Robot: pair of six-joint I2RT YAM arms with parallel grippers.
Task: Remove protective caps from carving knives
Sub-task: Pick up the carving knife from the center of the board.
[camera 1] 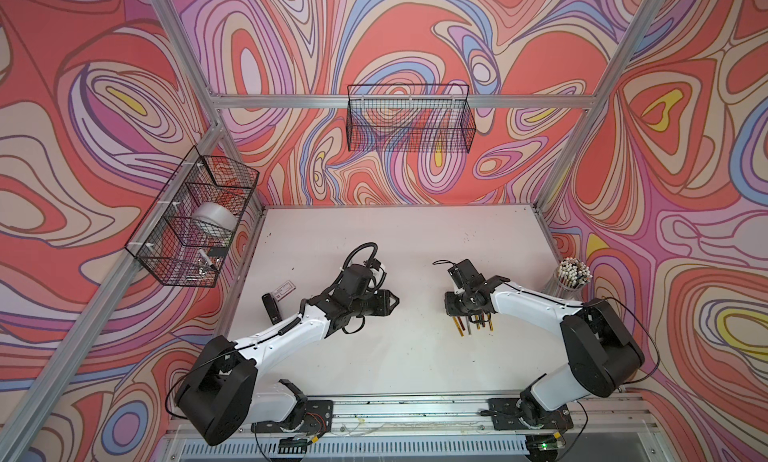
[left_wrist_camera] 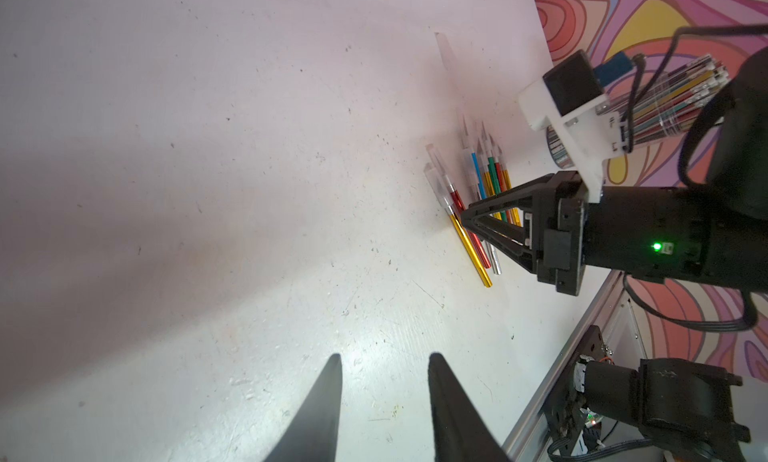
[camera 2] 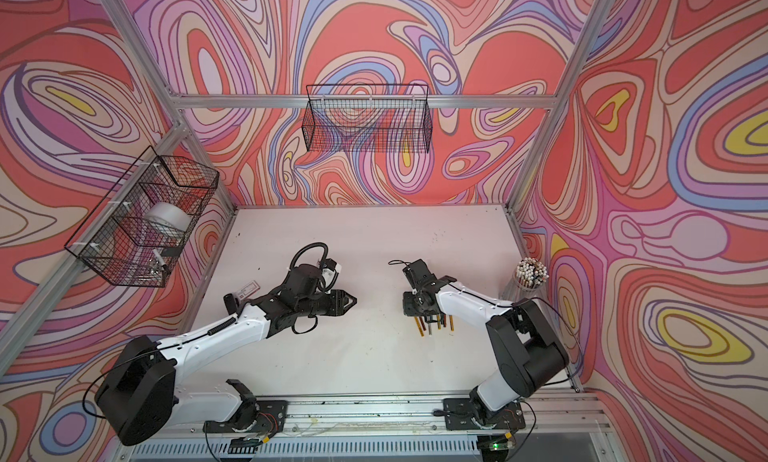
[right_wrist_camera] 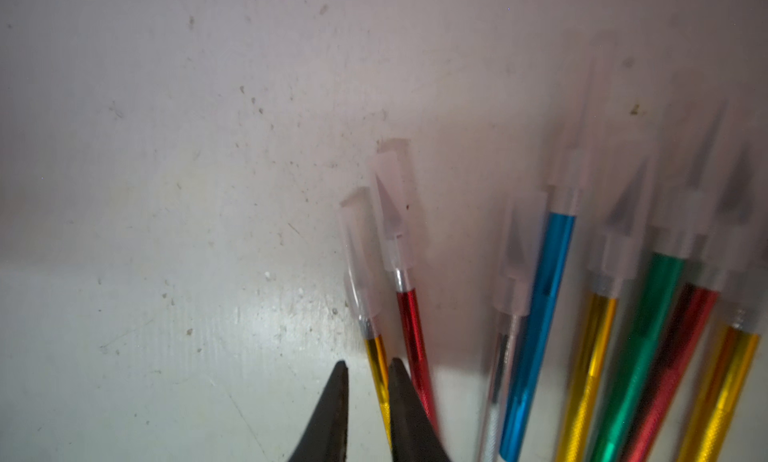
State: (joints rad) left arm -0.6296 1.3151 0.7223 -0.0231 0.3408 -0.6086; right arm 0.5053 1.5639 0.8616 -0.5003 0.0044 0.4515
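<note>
Right gripper points down over a row of carving knives on the white table in both top views, on the robot's right side; left gripper hovers well apart, mid-table. Left wrist view: left gripper's two fingers stand apart with nothing between them; the knives lie fanned ahead, translucent protective caps on their blades. Right wrist view: right gripper's narrowly parted jaws straddle the handle of the outermost gold knife; whether they pinch it cannot be told.
</note>
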